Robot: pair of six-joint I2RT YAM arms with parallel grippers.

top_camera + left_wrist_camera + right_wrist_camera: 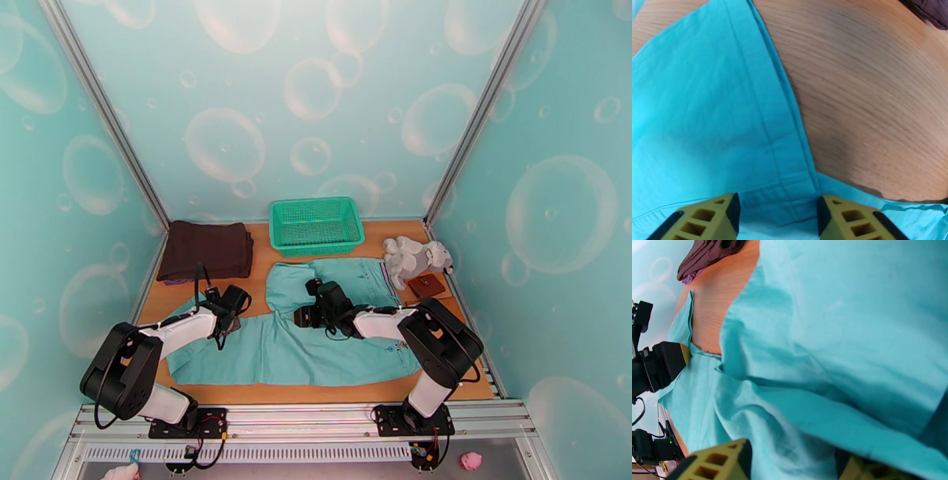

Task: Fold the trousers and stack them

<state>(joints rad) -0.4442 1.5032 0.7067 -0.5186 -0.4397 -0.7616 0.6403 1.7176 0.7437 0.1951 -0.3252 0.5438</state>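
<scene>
On the table (373,234), trousers (276,351) (rumpled)

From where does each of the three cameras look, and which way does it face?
Top external: above, behind the arms, facing down on the table, the trousers, the left arm and the right arm.
Left wrist: on the left arm, facing down past the left end effector at the trousers and table.
Right wrist: on the right arm, facing across the trousers past the right end effector.
Shared: top and right wrist both show the dark brown garment.
</scene>
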